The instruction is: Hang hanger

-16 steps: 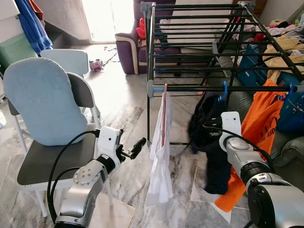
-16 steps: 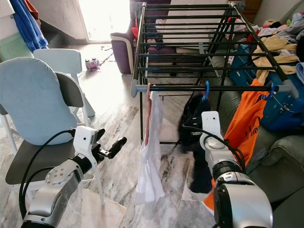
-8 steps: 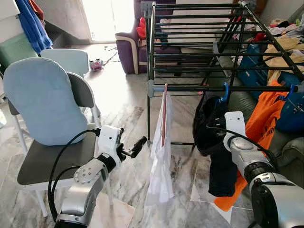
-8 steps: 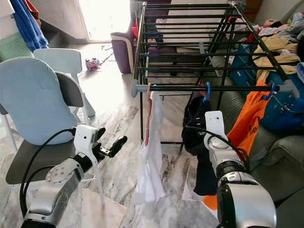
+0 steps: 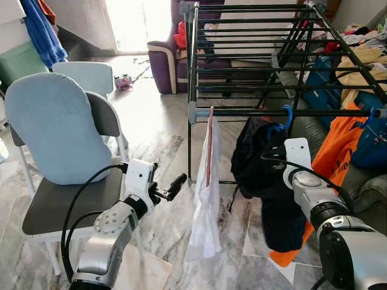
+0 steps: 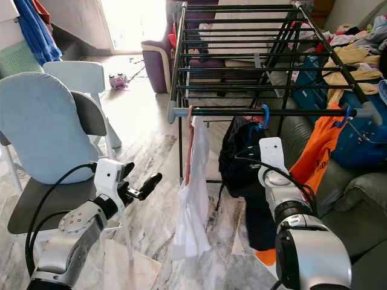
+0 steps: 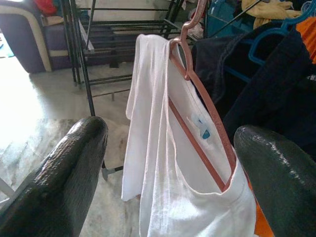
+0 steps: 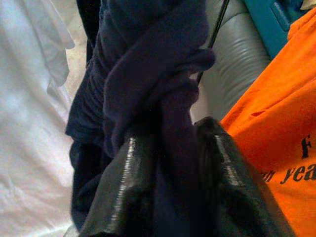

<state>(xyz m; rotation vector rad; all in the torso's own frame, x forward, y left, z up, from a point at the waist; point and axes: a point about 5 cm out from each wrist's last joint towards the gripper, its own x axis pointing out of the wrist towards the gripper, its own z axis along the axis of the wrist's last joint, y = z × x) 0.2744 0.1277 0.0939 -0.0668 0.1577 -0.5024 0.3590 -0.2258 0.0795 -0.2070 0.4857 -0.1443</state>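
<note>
**Dark garment swung in under the rail, blue hook seated**

The drying rack (image 5: 254, 60) stood where it had been a second before; what had changed was the dark garment (image 5: 266, 175) on its blue hanger (image 5: 283, 116). It had swung toward the white shirt and bunched out wider, so that it covered more of the orange shirt behind it than a moment earlier. The blue hook sat over the front rail (image 5: 290, 112), which I took to mean the hang was all but finished, with only the release left to do.

The right gripper (image 8: 170, 163) had its jaws clamped on a fold of that dark cloth, just below the rail. The left gripper (image 5: 172, 186) was held out low beside the chair (image 5: 66, 199), jaws apart and holding nothing, aimed toward the white shirt.

Counting from largest down: one rack; two chairs on the left, the nearer with a blue cushion (image 5: 51, 127); three garments on the front rail, namely the white shirt (image 5: 205, 193) on a pink hanger (image 7: 197, 123), the dark one in the middle, and the orange shirt (image 5: 335, 151) on another blue hook; so three hangers in all.
</note>
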